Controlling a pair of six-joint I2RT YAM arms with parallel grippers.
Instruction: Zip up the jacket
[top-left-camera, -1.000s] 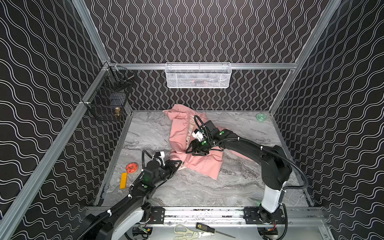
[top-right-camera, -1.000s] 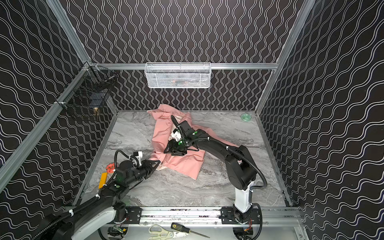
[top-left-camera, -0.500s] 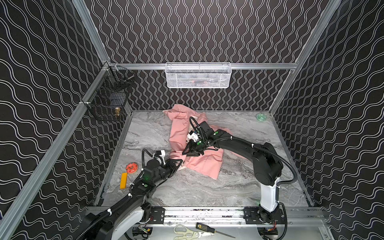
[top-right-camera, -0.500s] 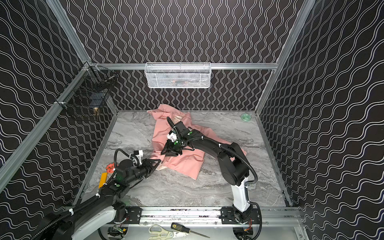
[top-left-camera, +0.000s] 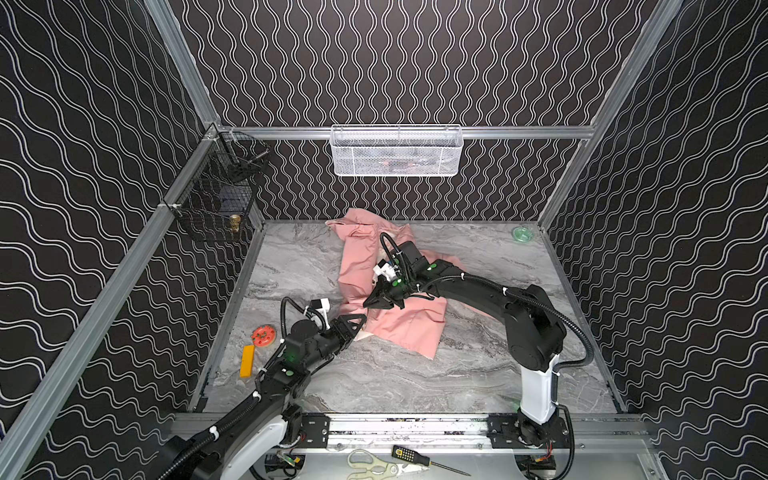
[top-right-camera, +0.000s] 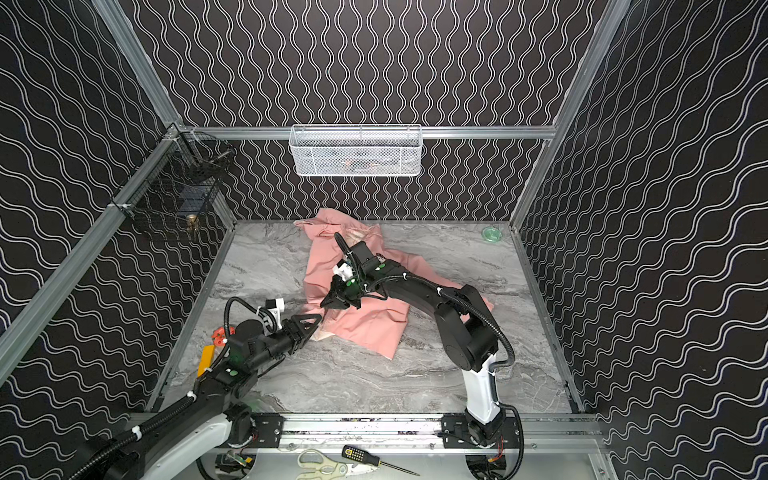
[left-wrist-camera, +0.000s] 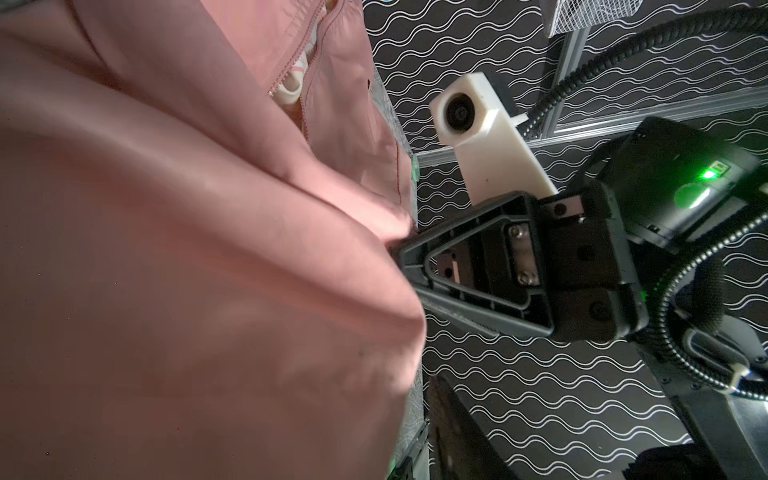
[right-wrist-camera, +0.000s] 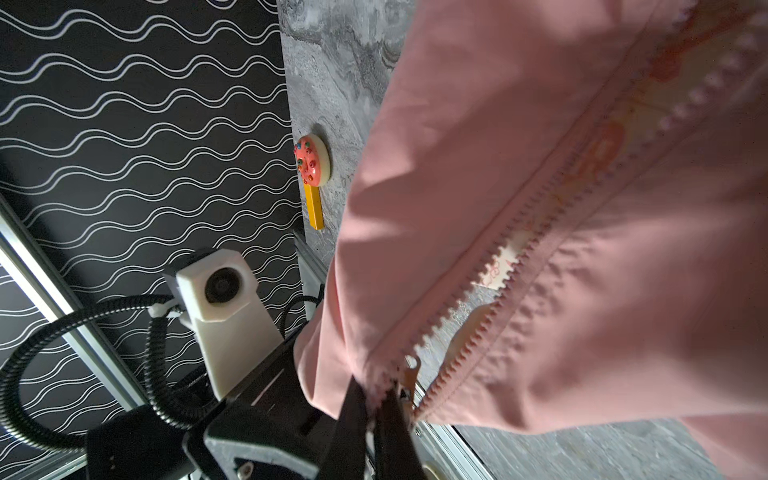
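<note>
The salmon-pink jacket (top-left-camera: 399, 328) (top-right-camera: 365, 328) lies crumpled on the marble table, its zipper teeth (right-wrist-camera: 519, 224) parted over cream lining. My right gripper (top-left-camera: 368, 303) (top-right-camera: 324, 302) (right-wrist-camera: 376, 395) reaches across to the jacket's near-left edge. It is shut on the pink fabric at the zipper's lower end, beside the slider (right-wrist-camera: 409, 372). Just in front stands my left gripper (top-left-camera: 362, 319) (top-right-camera: 318, 319), at the jacket's hem. In the left wrist view one of its fingers (left-wrist-camera: 449, 415) stands apart from the fabric (left-wrist-camera: 187, 249); the other is hidden behind it.
A red donut toy (top-left-camera: 263, 335) and a yellow block (top-left-camera: 247, 360) lie near the left wall. A green lid (top-left-camera: 522, 234) sits at the back right. A white basket (top-left-camera: 397, 151) and a black wire basket (top-left-camera: 216, 208) hang on the walls. Scissors (top-left-camera: 374, 463) lie on the front rail.
My right gripper slid left and toward the front along the jacket and closed on its zipper edge. The left gripper's jaws have come apart; that arm stayed in place.
</note>
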